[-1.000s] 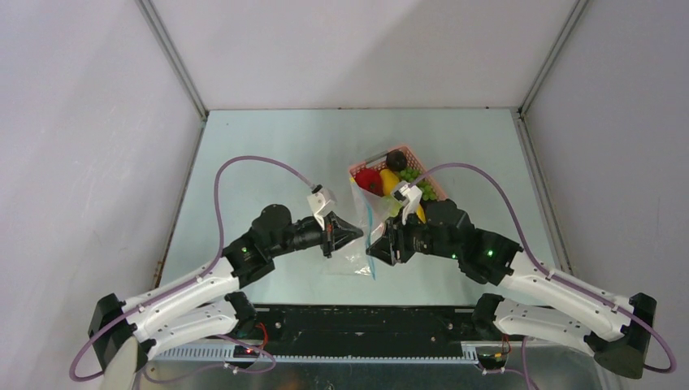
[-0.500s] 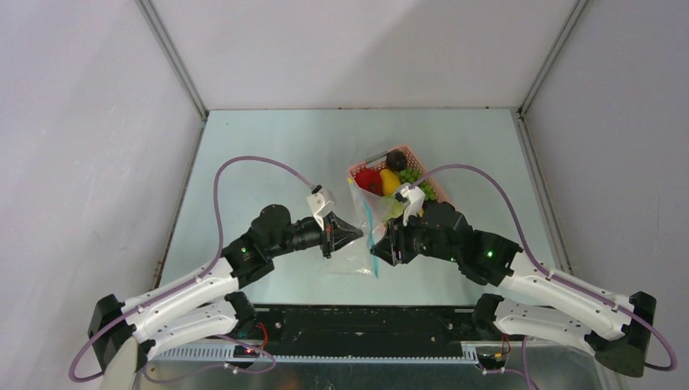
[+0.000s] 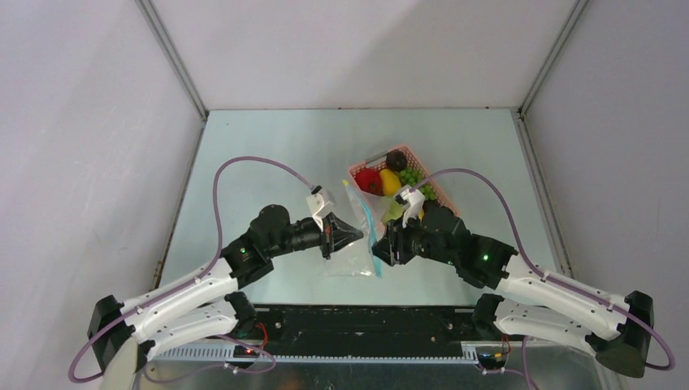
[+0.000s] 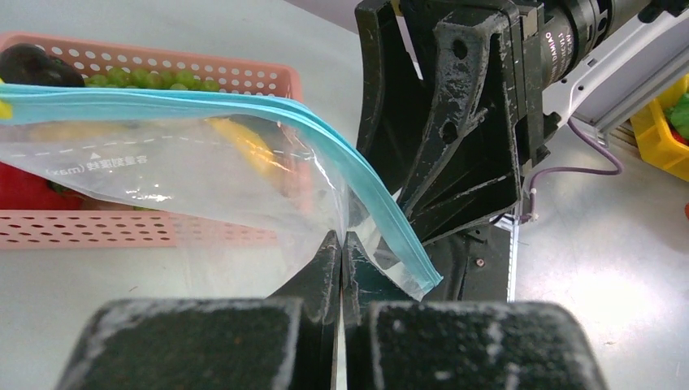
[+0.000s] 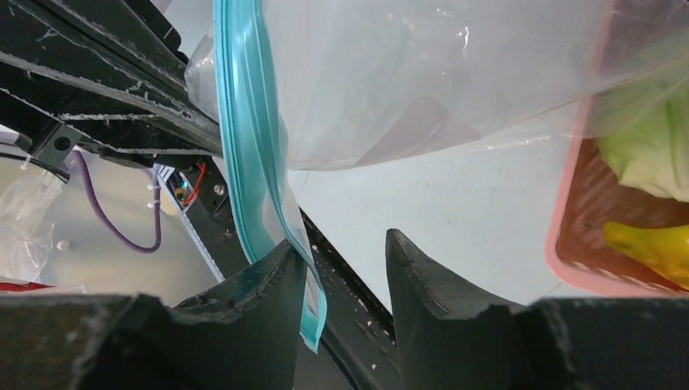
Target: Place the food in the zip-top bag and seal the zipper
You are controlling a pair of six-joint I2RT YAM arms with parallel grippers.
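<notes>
bag: clear bag [image 3: 354, 253] hangs off the table [image 3: 268, 154] between the two arms, just near of the basket [image 4: 244, 75]. Looks empty from where I stand.
zipper: blue strip [image 4: 162, 97] runs along the raised mouth edge, near corner drooping toward the arm bases. Can't tell if the tracks are pressed together or parted.
food: all of it [image 3: 368, 180] sits in the basket: red fruit, yellow pieces, grapes, a dark piece, cabbage. None seen in the bag.
left gripper: [image 4: 340, 252] fingers squeezed together on the clear wall just under the strip. Likely the anchor, keeping one side up so the mouth can be worked.
right gripper: [image 5: 341, 244] fingers apart, nothing pinched. Strip hangs against the inner face of one finger, the rest of the gap is bare. Reads as lining up to take the opposite lip.
step: my guess is opening the mouth, loading not started.
next: the right needs the strip centred in the gap before it closes.
risk: floppy film, a closing finger could push the lip aside or catch both walls together.
</notes>
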